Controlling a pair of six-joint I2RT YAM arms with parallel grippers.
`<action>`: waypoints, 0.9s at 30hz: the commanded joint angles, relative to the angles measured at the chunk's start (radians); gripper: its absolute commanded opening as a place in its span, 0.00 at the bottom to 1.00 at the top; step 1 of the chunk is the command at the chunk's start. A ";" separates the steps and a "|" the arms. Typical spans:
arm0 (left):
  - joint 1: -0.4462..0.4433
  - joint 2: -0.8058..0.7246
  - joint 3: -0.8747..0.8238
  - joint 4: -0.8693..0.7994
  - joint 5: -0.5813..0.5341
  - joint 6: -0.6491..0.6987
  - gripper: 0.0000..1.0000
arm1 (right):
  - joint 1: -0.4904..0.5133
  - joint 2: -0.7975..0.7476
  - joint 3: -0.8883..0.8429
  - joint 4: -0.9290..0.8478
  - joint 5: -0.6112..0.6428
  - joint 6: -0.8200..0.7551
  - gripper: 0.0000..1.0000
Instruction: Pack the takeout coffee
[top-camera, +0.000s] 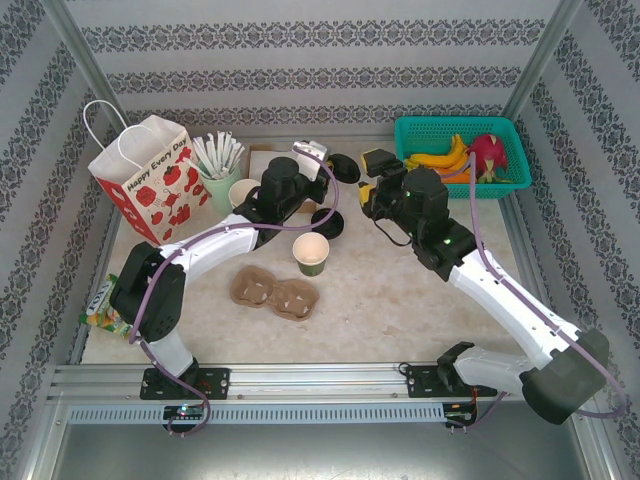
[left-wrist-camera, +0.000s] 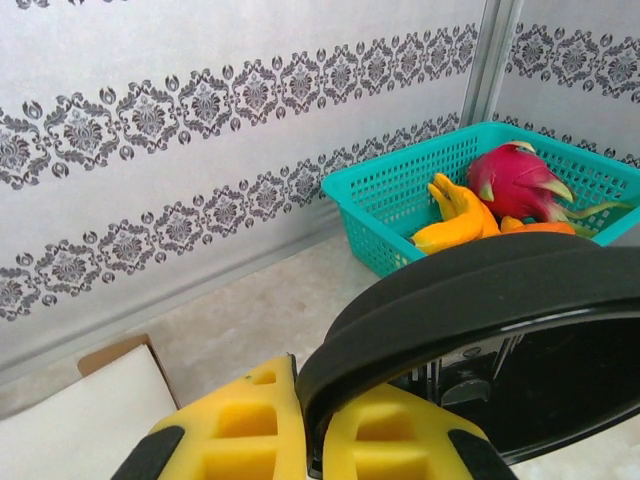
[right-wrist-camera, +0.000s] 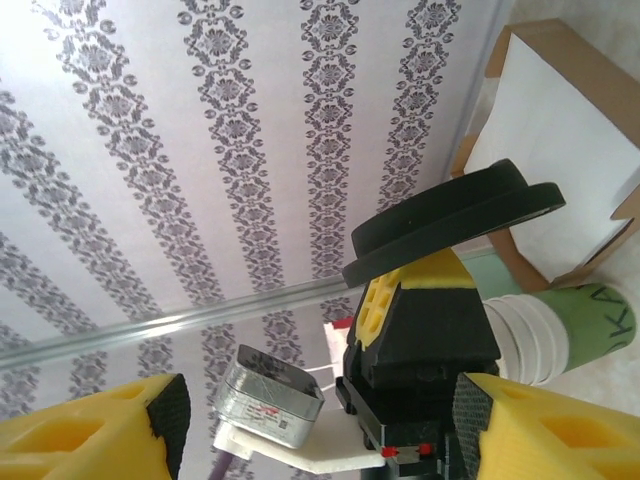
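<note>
Aloft, left end effector (left-wrist-camera: 303, 432) pinches lid (left-wrist-camera: 480, 300); cup (top-camera: 311, 254) has bare tabletop (top-camera: 400, 300) rightward.

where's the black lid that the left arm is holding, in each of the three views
Top external: the black lid is at back centre, between the left pincer and the teal basket.
Left wrist: the lid lies large across the lower right, its edge clamped between yellow fingers.
Right wrist: the lid is right of centre, tilted.
Shared landmark: the left pincer, shut on the lid.
</note>
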 joint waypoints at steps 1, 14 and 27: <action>-0.026 -0.041 0.000 0.059 0.014 0.067 0.00 | 0.013 0.021 0.030 0.047 0.057 0.071 0.71; -0.032 -0.063 -0.056 0.170 0.057 0.099 0.00 | 0.039 0.138 0.112 0.051 0.150 0.130 0.56; -0.040 -0.078 -0.076 0.176 0.075 0.109 0.00 | 0.046 0.205 0.152 0.077 0.180 0.117 0.34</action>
